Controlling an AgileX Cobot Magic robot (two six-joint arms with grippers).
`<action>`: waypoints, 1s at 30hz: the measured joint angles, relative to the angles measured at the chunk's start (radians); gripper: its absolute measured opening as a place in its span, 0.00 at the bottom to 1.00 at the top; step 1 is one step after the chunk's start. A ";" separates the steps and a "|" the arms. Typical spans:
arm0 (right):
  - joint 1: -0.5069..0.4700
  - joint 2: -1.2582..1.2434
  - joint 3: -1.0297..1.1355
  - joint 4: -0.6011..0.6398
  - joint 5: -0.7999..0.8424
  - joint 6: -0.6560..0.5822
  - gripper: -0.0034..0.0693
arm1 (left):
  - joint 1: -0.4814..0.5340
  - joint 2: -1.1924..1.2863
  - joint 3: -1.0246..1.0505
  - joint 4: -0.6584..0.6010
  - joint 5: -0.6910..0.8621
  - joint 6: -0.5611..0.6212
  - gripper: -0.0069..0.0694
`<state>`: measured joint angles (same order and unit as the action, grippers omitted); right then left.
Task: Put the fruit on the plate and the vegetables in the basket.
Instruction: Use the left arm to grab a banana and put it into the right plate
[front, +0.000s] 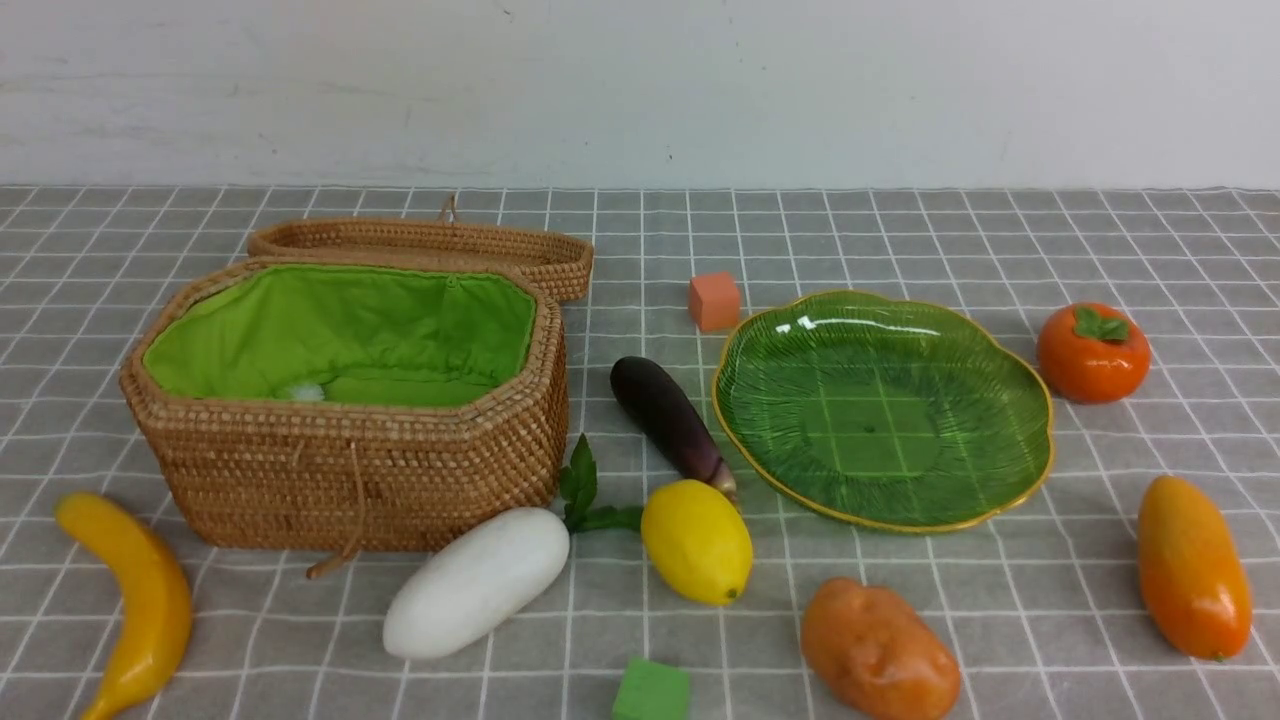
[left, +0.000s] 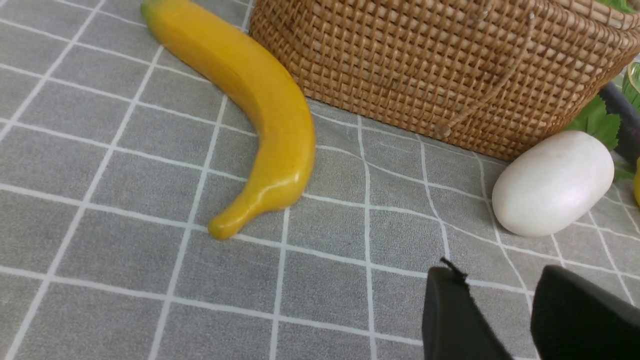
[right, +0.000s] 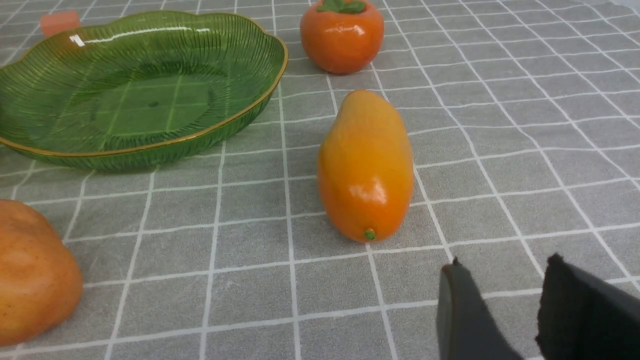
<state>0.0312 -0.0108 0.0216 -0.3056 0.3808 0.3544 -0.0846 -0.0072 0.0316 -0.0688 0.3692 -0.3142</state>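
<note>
Task at the start, nothing sorted yet as far as the views show. The plate (front: 1038, 400) sits bare on the grey checked tablecloth (front: 1000, 250), right of centre, no fruit on it. The basket (front: 350, 470) stands left of centre, its lid (front: 440, 245) flipped back behind it and the green lining showing. There is a small pale spot low inside that I cannot identify, otherwise no vegetable in it. All four fruits are on the cloth: banana (front: 140, 600) off the basket's front left corner, lemon (front: 697, 540) between basket and plate toward the front, persimmon (front: 1092, 352) just right of the plate, mango (front: 1193, 566) further toward the front on the right. All three vegetables are also on the cloth: radish (front: 478, 582) lying just in front of the basket with its leaves toward the lemon, eggplant (front: 668, 415) in the gap between basket and plate with its stem end just beside the lemon (may be touching, cannot tell), potato (front: 878, 650) in front of the plate. The orange cube (front: 714, 301) behind the plate and the green cube (front: 651, 692) at the near edge are distractors. No arm shows in the front view. In the wrist views the left gripper (left: 500, 280) hovers over bare cloth near the banana and radish, fingers parted with a clear gap, holding nothing. The right gripper (right: 502, 272) hovers near the mango, likewise parted and empty. Left to do: seven placements, so everything.
</note>
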 joint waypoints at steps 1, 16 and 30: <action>0.000 0.000 0.000 0.000 0.000 0.000 0.38 | 0.000 0.000 0.000 0.000 -0.003 -0.001 0.40; 0.000 0.000 0.004 -0.146 -0.022 0.032 0.38 | 0.000 0.000 -0.001 -0.362 -0.313 -0.213 0.36; 0.062 0.031 -0.115 -0.010 -0.319 0.655 0.22 | 0.000 0.180 -0.413 -0.331 0.184 0.052 0.07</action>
<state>0.0933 0.0206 -0.0932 -0.3153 0.0616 1.0097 -0.0846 0.1724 -0.3814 -0.4000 0.5528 -0.2625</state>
